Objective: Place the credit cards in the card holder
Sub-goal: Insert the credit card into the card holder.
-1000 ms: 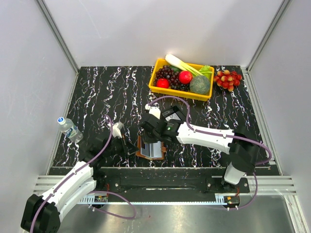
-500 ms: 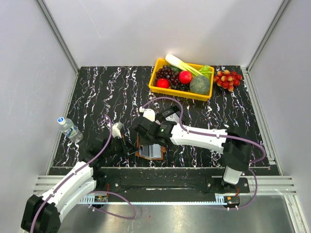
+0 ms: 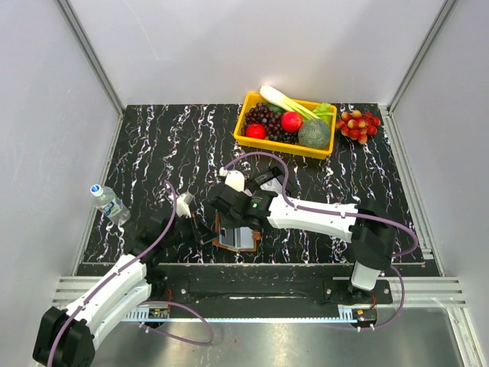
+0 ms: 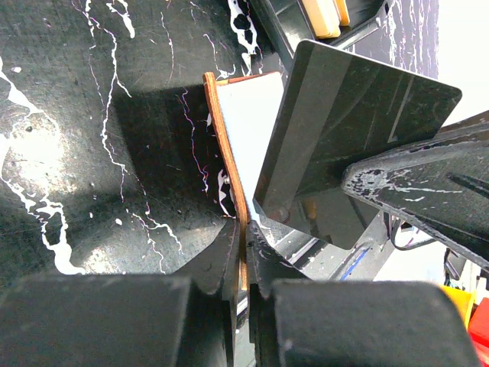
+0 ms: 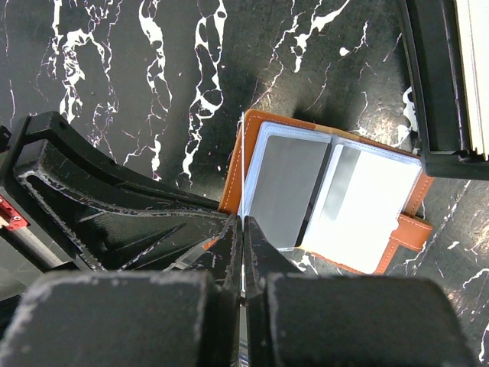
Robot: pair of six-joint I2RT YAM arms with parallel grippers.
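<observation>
The brown card holder (image 3: pixel 237 237) lies open on the black marbled table near the front edge, its pale sleeves (image 5: pixel 359 206) facing up. One sleeve shows a grey card (image 5: pixel 286 180). My left gripper (image 4: pixel 243 237) is shut on the holder's brown left cover (image 4: pixel 221 145), which stands raised on edge. My right gripper (image 5: pixel 243 225) is shut on a dark grey credit card (image 4: pixel 351 130). That card appears edge-on in the right wrist view, its lower corner just over the holder's left side. In the top view the right gripper (image 3: pixel 229 212) hangs over the holder, with the left gripper (image 3: pixel 201 229) beside it.
A small black open-topped box (image 5: pixel 435 92) holding more cards (image 5: pixel 475 69) stands just behind the holder. A yellow tray (image 3: pixel 269 144) of fruit and vegetables sits at the back, red grapes (image 3: pixel 359 122) to its right. A water bottle (image 3: pixel 109 202) lies at the left edge.
The right arm shifted left with its card, bringing it over the holder's left side, then held still. The left gripper has kept its hold without moving.
</observation>
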